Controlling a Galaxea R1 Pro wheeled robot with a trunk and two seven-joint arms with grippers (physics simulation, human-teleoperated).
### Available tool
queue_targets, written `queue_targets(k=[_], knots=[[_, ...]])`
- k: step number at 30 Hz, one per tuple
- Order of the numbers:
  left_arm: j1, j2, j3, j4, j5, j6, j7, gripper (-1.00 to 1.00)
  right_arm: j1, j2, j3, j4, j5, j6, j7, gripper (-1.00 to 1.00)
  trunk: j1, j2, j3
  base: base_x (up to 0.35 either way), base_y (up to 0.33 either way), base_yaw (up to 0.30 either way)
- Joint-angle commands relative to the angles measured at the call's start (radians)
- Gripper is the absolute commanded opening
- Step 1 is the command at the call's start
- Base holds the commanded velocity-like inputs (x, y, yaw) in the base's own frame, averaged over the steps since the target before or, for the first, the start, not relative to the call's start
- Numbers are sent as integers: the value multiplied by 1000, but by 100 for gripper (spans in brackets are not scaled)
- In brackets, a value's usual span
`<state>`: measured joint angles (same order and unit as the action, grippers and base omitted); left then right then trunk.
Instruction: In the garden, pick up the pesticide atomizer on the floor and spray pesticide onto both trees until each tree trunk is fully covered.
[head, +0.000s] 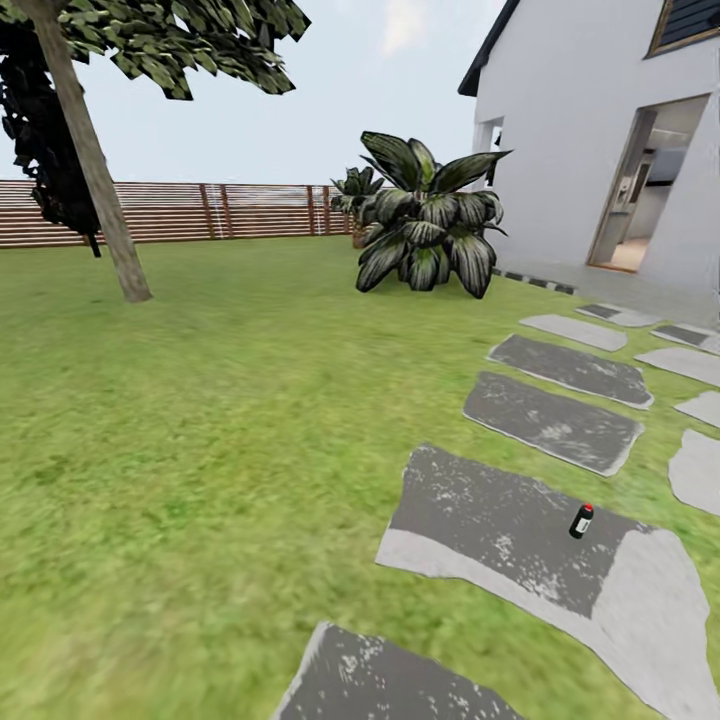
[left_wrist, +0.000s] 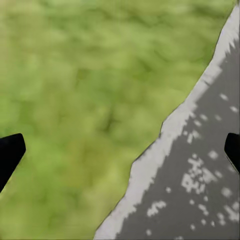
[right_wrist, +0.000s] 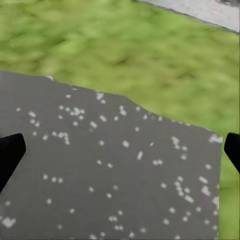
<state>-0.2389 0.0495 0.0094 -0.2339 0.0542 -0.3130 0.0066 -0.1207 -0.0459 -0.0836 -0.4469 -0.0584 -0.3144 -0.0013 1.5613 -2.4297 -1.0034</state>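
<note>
Currently pesticide atomizer (head: 581, 521), dark bottle with red cap, stands upright on large grey stone slab (head: 500, 520) in lawn (head: 220, 420). One tree trunk (head: 95, 165) leans far left before slat fence (head: 200, 210). Broad-leaved bush (head: 430, 225) beside white house (head: 590, 130). Left gripper (left_wrist: 120, 152) fingers wide apart over grass and slab edge; right gripper (right_wrist: 120, 150) fingers wide apart over slab, both empty.

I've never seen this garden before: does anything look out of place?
Yes: a small dark bottle with a red cap stands upright, alone on a grey stone slab in the lawn. The tree leans noticeably.
</note>
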Motion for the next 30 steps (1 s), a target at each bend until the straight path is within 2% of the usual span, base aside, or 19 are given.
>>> queue_targets(k=[1,30], knots=[[0,0,0,1,6,-3,0,100,0,0,1,1,-6,-3,0,100,0,0,-1,315,156,-163],[0,0,0,1,6,-3,0,100,0,0,-1,1,-6,-4,0,100,0,0,-1,315,156,-295]])
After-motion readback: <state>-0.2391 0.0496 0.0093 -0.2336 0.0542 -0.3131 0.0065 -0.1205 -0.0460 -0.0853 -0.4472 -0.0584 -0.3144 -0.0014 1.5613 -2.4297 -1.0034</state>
